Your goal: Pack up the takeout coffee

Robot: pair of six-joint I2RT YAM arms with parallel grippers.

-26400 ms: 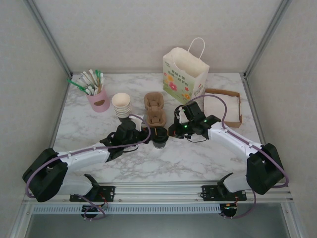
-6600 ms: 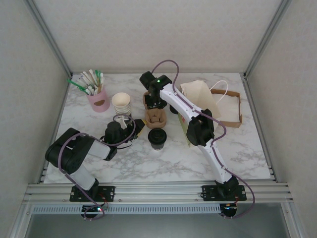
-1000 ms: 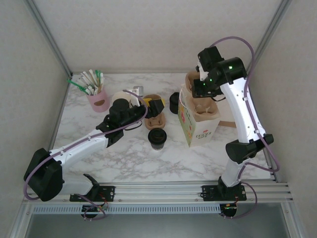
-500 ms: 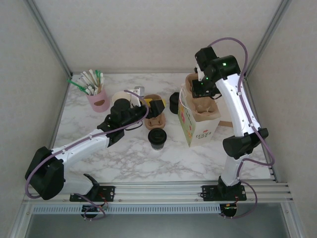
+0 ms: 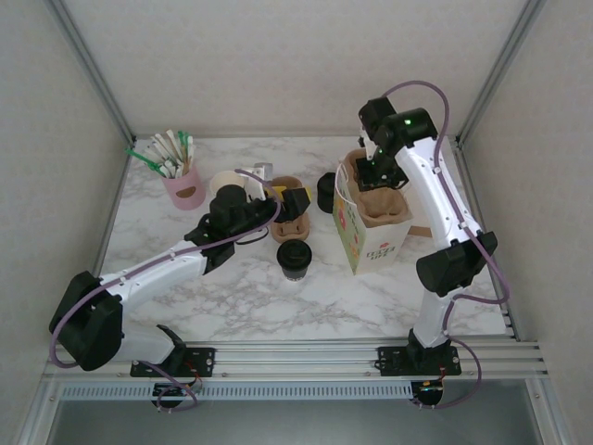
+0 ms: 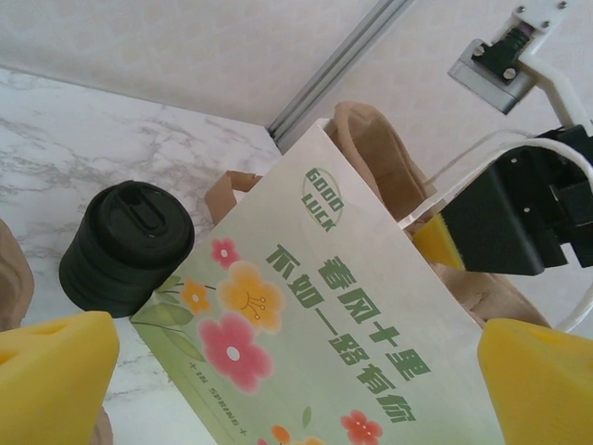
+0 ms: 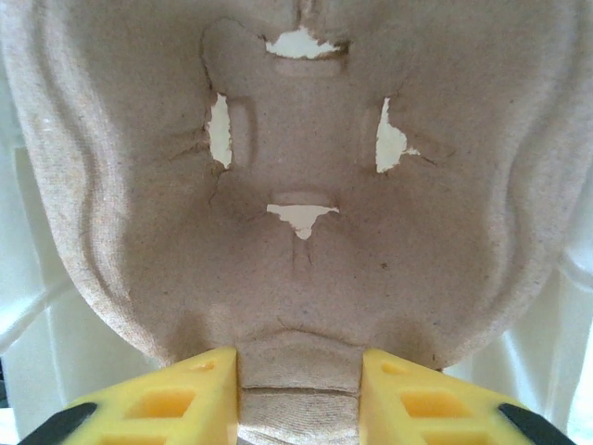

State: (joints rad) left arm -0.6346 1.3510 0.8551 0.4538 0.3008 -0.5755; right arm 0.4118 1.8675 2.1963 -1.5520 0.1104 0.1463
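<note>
White marble tabletop (image 5: 232, 297) runs between pale walls with a metal frame at the corners. The takeout coffee (image 5: 295, 258) stands upright on the bare marble near the middle, its black lid on.

The left gripper (image 5: 295, 200) hangs just beyond the coffee, on the far side from the arm bases. It is apart from the cup and sits over a pulp carrier on the table (image 5: 289, 226). Its jaws are spread wide with nothing between them. In the left wrist view its yellow pads (image 6: 56, 371) sit at the two lower corners. Between them lie the flowered paper bag (image 6: 324, 324) and the stack of black lids (image 6: 125, 246) beside it.

The right gripper (image 5: 378, 169) is well to the right of the coffee and farther back, poised over the open mouth of the bag. Its jaws are pinched on the rim of a second pulp carrier (image 7: 296, 185). The right wrist view shows the yellow fingertips (image 7: 167, 403) flanking the carrier's near edge, with the white inside of the bag around it. That carrier sits upright in the bag's mouth, its top above the bag's rim.

The bag stands to the right of the coffee, and the lid stack stands between the bag and the table's carrier. A stack of cream cups (image 5: 222, 183) and a pink holder of stirrers (image 5: 184, 187) stand at the back left, partly behind the left arm.
</note>
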